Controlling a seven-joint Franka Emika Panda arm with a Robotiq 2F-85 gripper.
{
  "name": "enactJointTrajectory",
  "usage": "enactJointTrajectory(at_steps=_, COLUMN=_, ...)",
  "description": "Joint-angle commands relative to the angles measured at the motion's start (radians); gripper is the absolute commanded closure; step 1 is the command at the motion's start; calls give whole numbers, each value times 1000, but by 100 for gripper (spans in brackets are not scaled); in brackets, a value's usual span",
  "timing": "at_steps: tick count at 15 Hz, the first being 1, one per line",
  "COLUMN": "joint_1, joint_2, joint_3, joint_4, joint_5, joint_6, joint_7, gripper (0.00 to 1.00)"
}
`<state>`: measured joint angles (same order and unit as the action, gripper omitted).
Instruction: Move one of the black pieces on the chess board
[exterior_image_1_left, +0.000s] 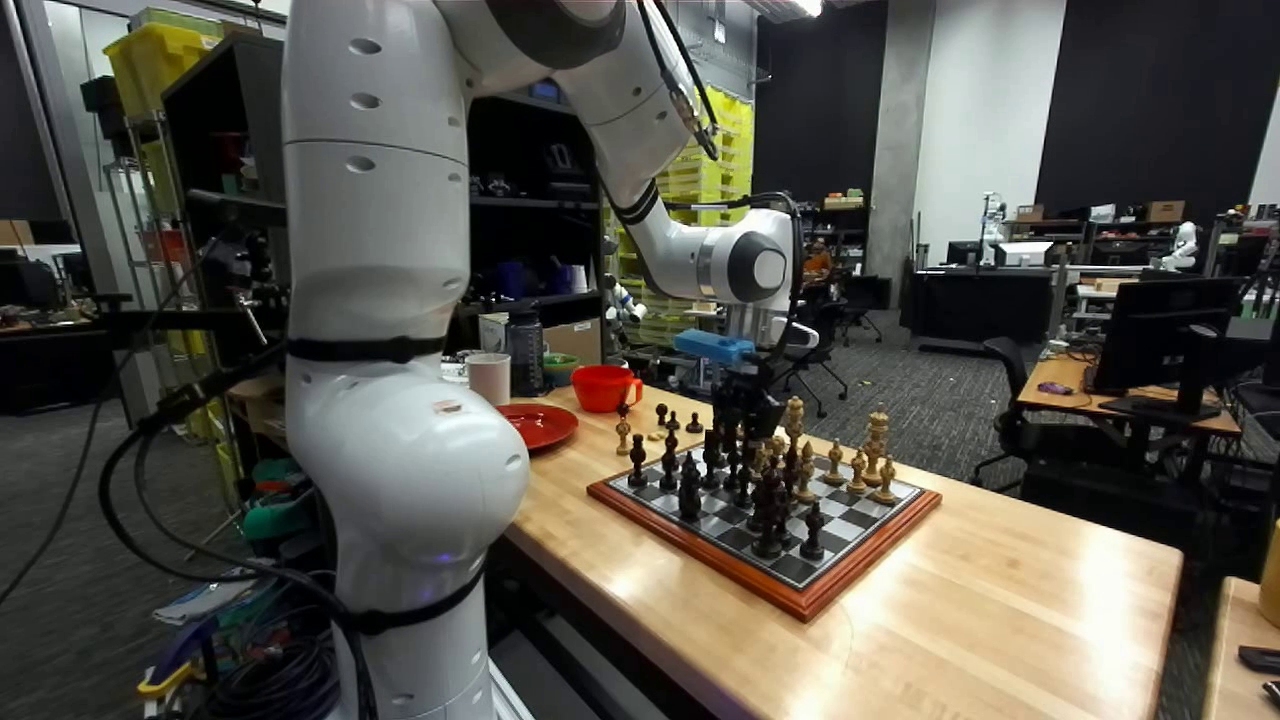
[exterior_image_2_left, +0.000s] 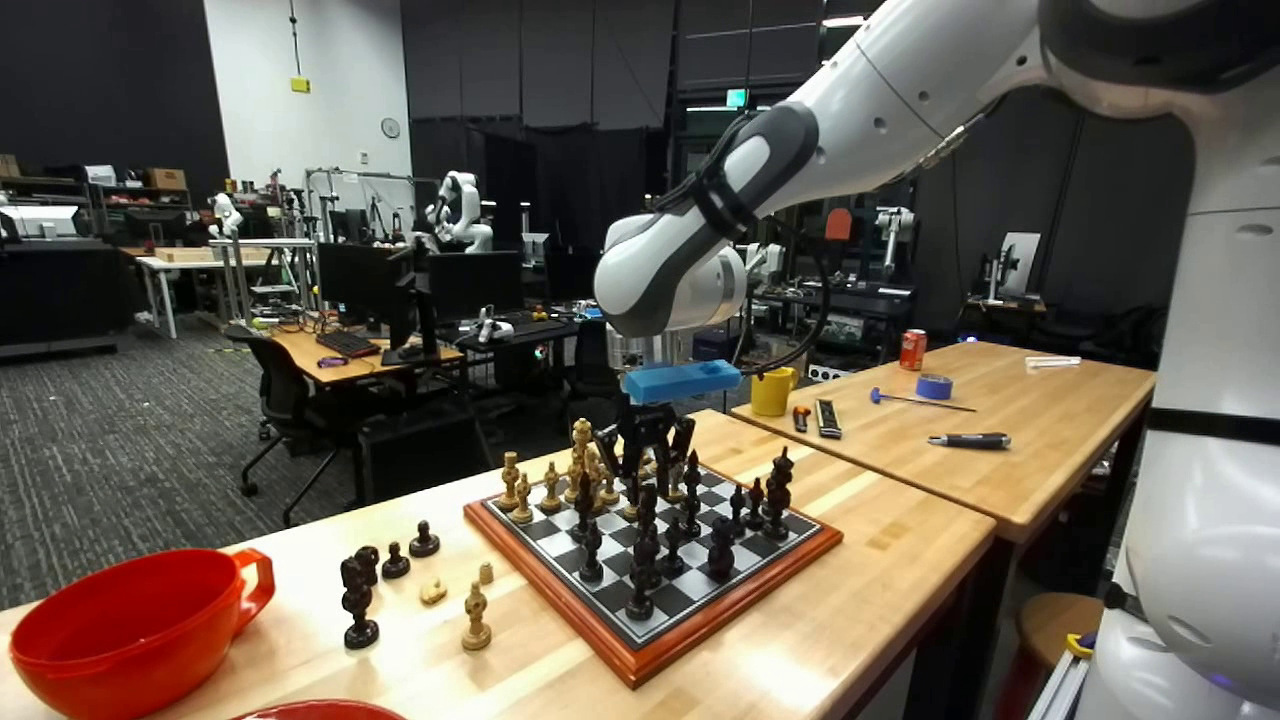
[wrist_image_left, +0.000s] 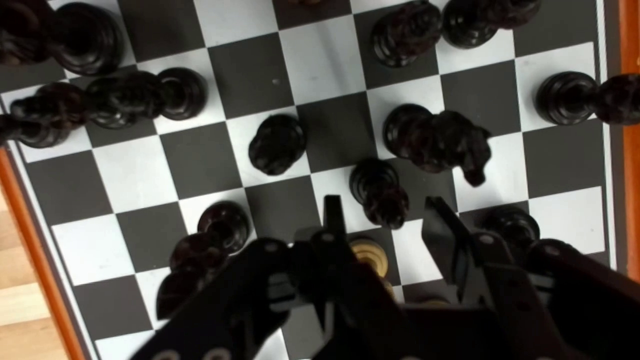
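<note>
My gripper (wrist_image_left: 383, 204) hangs low over the chess board (exterior_image_2_left: 740, 603), fingers (wrist_image_left: 334, 220) spread and nothing pinched between them. The board sits on the wooden table (exterior_image_1_left: 1000, 580) beneath my wrist in both exterior views. By the wrist view's clock, a black piece (wrist_image_left: 374, 181) shows between my tips, gaps at nine and three; I take it as my likely choice, though I cannot tell how far under the tips it lies. I should ease slightly toward twelve to centre its base, sink straight down, close softly on its narrow middle, then lift above the other heads before going sideways. The neighbours make that tight: a black knight (wrist_image_left: 450, 142) between one and two, a stout black piece (wrist_image_left: 276, 145) at ten, and a tan piece (wrist_image_left: 371, 256) at six, partly hidden by my own finger and the easiest to topple. Off the board, around nine by an exterior view's clock, stand an upright dark piece (exterior_image_2_left: 360, 605) and a handled red bowl (exterior_image_2_left: 140, 640); a yellow mug (exterior_image_2_left: 770, 394) at one should not hinder me.
</note>
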<state>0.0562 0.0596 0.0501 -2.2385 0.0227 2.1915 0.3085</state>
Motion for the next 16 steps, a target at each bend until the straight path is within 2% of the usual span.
enactJointTrajectory(at_steps=1, joint_1=9, joint_2=0, joint_3=2, joint_4=4, joint_5=-20, joint_6=-1, joint_7=29, gripper=85)
enactJointTrajectory(at_steps=3, joint_1=12, joint_2=2, joint_3=3, joint_4=7, joint_5=-20, joint_6=-4, joint_7=28, gripper=99)
enactJointTrajectory(at_steps=5, joint_1=14, joint_2=0, joint_3=3, joint_4=7, joint_5=-22, joint_6=-7, joint_7=30, gripper=94)
enactJointTrajectory(at_steps=16, joint_1=16, joint_2=-25, joint_3=-2, joint_4=3, joint_5=-94, joint_6=-42, joint_7=86, gripper=94)
